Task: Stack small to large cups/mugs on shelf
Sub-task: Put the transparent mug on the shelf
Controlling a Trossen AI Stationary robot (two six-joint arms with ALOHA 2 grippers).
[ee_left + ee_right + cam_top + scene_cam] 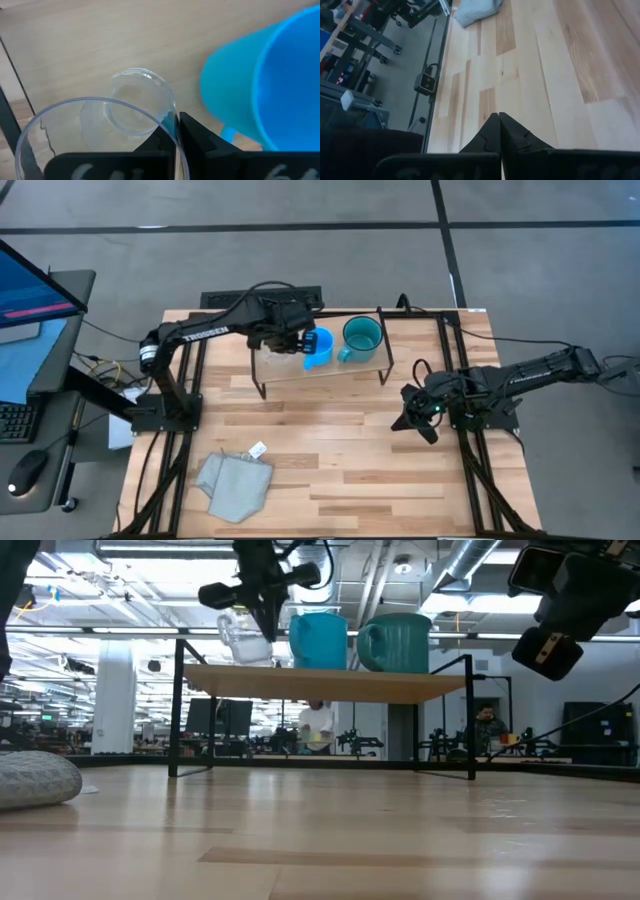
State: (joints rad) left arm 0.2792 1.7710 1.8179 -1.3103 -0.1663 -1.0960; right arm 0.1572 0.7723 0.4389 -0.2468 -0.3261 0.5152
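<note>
Clamped on the rim of the small clear glass cup (100,145), the left gripper's (287,337) fingers (200,137) pinch one wall of it, holding it at the shelf's (300,368) left end, at about 9 o'clock from the bright blue mug (318,347). From the low view the glass (243,637) looks tilted and its base close to the board, though I cannot tell whether it touches. The blue mug stands just beside it, and the teal mug (361,338) sits at 3 o'clock of the blue one, both already on the shelf.

To do this step well, I judge the cup should be levelled and lowered straight until its base sits flat, keeping clear of the blue mug's wall, and only then released; opening while it tilts risks tipping it off the shelf edge.

Over the surface (330,470) at 4 o'clock of the shelf, the right gripper (415,420) waits with its fingers (512,132) pressed together on nothing.
</note>
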